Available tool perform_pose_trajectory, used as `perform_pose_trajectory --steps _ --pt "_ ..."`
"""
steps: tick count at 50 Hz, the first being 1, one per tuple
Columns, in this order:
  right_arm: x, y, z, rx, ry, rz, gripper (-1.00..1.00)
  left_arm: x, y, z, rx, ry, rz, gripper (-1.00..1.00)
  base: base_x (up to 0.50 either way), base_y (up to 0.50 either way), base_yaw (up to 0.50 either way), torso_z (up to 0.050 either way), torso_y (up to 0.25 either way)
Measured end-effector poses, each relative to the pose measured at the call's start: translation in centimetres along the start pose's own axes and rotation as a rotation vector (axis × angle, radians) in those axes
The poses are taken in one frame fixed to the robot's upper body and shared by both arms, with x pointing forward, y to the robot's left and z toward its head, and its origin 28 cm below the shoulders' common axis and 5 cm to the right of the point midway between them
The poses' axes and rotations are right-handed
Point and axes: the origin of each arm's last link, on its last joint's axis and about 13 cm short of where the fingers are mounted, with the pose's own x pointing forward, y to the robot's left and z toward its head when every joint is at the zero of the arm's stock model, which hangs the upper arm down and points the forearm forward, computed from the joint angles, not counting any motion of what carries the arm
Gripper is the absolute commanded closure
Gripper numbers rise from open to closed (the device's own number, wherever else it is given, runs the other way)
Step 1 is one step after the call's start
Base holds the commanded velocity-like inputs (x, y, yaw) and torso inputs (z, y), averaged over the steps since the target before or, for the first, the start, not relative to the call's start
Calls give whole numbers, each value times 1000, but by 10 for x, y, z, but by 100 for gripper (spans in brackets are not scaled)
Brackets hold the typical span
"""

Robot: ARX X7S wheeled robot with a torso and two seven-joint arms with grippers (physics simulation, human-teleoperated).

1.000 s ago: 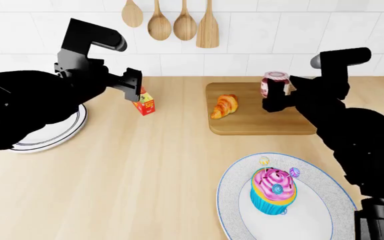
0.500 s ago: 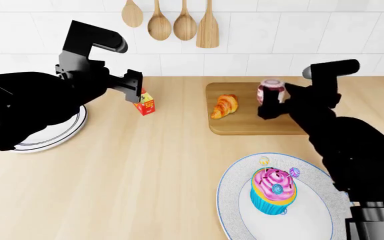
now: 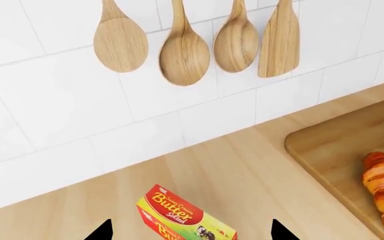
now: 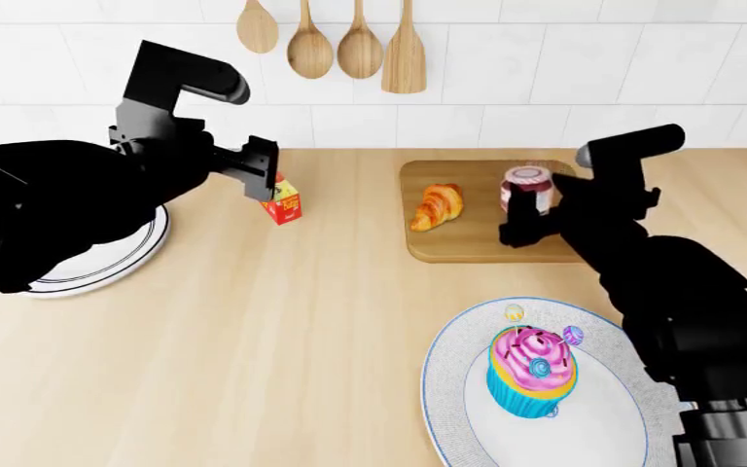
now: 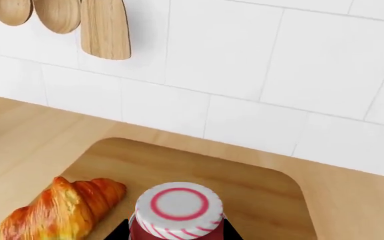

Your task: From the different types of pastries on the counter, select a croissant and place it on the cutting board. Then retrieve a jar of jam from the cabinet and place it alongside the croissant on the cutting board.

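In the head view the cutting board (image 4: 478,238) lay on the counter (image 4: 283,331) in the upper right of centre, just below the tiled wall. The croissant (image 4: 438,206) rested on the board's left half, and the jar of jam (image 4: 527,192) stood upright just to its right, over the board. The right gripper (image 4: 525,216) was at the jar, its dark jaws on either side of the glass and closed on it; in the right wrist view the jar of jam (image 5: 176,215) sat at the bottom centre with a black jaw tip showing on each side of it, the croissant (image 5: 55,212) at the lower left and the board (image 5: 199,170) beneath both. Whether the jar's base touched the board could not be told. The left gripper (image 4: 260,175) hung in the upper left over the butter box (image 4: 281,202), and in the left wrist view its two jaw tips stood apart at the bottom edge with the butter box (image 3: 182,217) between them, not pinched. A cupcake (image 4: 531,372) sat on a blue-rimmed plate (image 4: 458,389) at the lower right, well apart from the board. A second plate (image 4: 133,258) showed at the left under the left arm. Wooden spoons (image 4: 328,44) hung on the wall at the top centre.
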Motion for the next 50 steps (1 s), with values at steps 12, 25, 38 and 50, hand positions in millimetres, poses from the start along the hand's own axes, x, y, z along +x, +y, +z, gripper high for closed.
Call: perform_pose_trajectory --steps 12,25,38,50 --pt "0 1 -1 -2 21 2 100 1 0 -1 -1 0 0 -100 0 0 0 0 1" --pt "-1 -1 2 -10 20 -1 -100 1 0 -2 -2 1 0 -100 0 0 0 0 0" --pt "-4 -6 14 -22 -3 -8 -100 1 0 -2 -3 0 1 -100 0 0 0 0 0" --pt "-20 -12 49 -14 -93 -20 -100 1 0 -1 -4 -4 1 -100 0 0 0 0 0"
